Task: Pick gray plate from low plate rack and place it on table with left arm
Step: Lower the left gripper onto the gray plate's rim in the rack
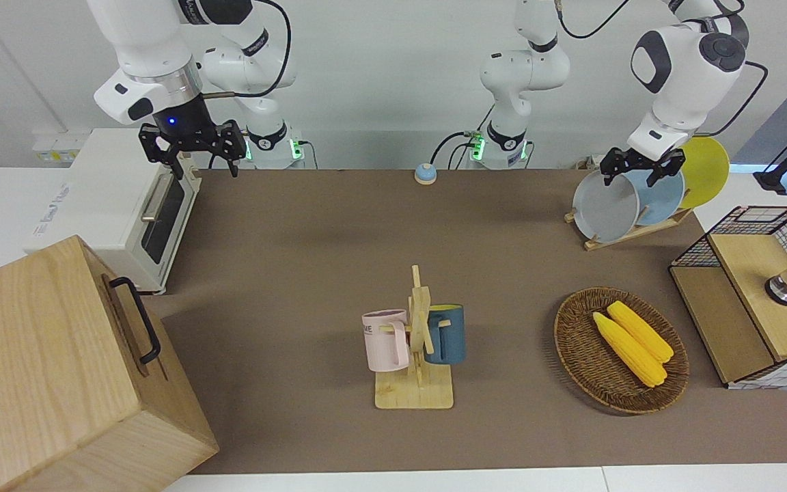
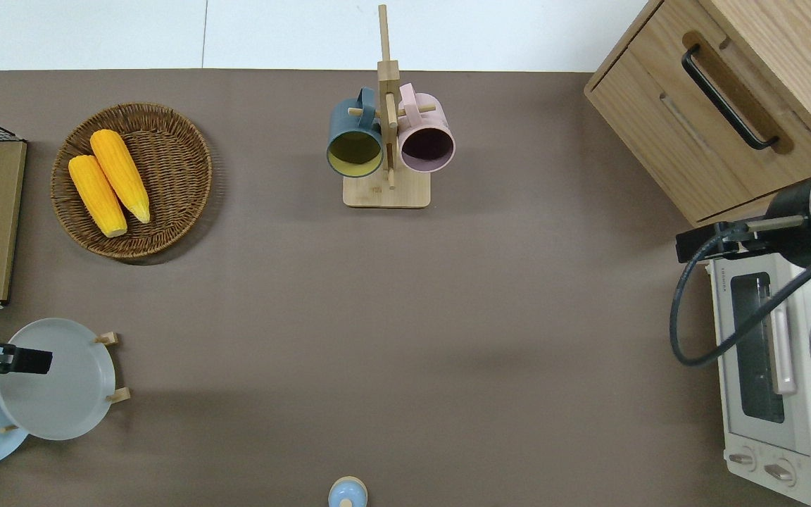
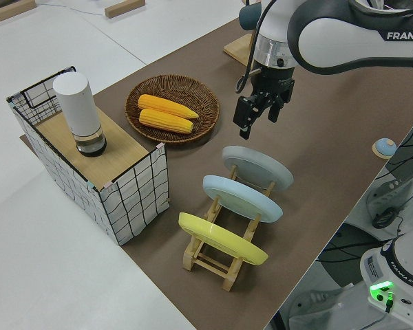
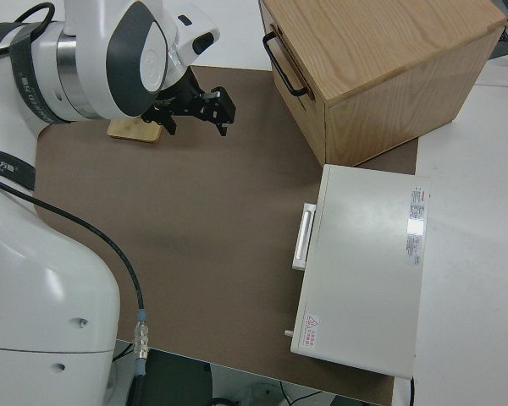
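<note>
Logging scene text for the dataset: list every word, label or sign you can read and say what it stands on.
"FRANK", cut off by the frame edge: on the left arm.
"ME", partly hidden: on the pink mug.
Grey lettering on the toaster oven top: too blurred to read.
Red warning label and white label on the oven: too small to read.
Lettering on the right arm: partly cut off, unclear.
</note>
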### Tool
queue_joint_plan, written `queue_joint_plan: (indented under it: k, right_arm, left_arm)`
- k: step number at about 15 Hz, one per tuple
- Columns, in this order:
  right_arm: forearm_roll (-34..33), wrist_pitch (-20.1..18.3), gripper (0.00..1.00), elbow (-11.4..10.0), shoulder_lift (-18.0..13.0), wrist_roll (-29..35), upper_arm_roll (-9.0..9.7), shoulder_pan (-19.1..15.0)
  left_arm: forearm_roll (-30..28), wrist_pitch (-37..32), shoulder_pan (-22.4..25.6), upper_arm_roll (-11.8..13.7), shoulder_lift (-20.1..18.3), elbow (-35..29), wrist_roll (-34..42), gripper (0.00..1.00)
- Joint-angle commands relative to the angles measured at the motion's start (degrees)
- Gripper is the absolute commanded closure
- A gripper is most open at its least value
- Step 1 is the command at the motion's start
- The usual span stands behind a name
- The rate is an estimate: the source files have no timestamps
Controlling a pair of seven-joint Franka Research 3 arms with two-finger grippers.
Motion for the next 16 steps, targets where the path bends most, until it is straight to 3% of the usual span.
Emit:
queue_joint_plan:
  k: [1,16]
  right_arm:
    - [-0.2,-0.9,0.017,1.1,0.5,0.8,1.17,-1.3]
    - [-0.2,-0.9,0.017,1.2,0.5,0.8,1.17,-1.3]
  left_arm:
    - [2.6,3.5,1.3,-0.2,-1.9,-4.1,0.9,0.00]
    - [4.7,13.8,3.6,-0.1,-2.4,-12.3,1.7,0.00]
